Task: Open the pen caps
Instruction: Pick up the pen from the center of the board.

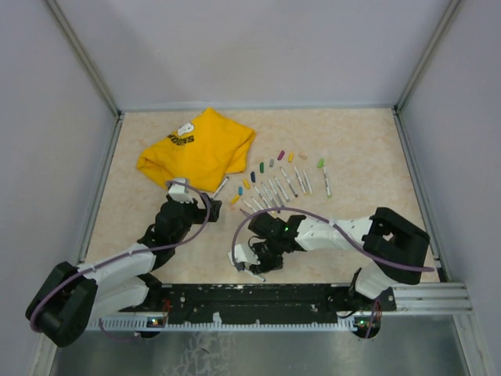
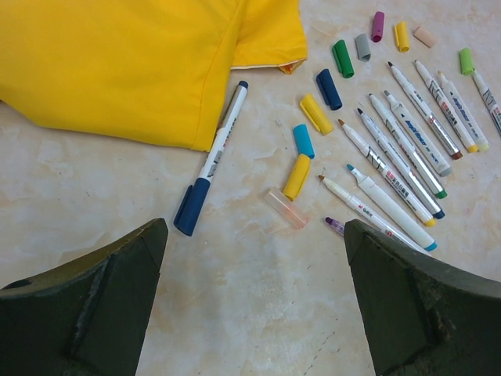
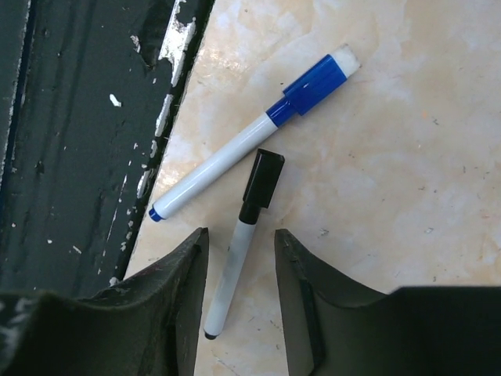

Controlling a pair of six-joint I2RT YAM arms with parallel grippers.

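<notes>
My right pincer (image 3: 240,235) is spread astride the capped black pen (image 3: 223,298) on the tabletop (image 3: 376,235), ready to pinch its barrel; my left pincer (image 2: 254,231), also spread, hovers by the uncapped pens (image 2: 395,160).

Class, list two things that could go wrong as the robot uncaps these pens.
The right gripper straddles the black-capped pen, with the blue-capped pen close beside; closing may knock it toward the rail. The navy-capped pen lies against the T-shirt, so the left gripper may snag cloth.
</notes>
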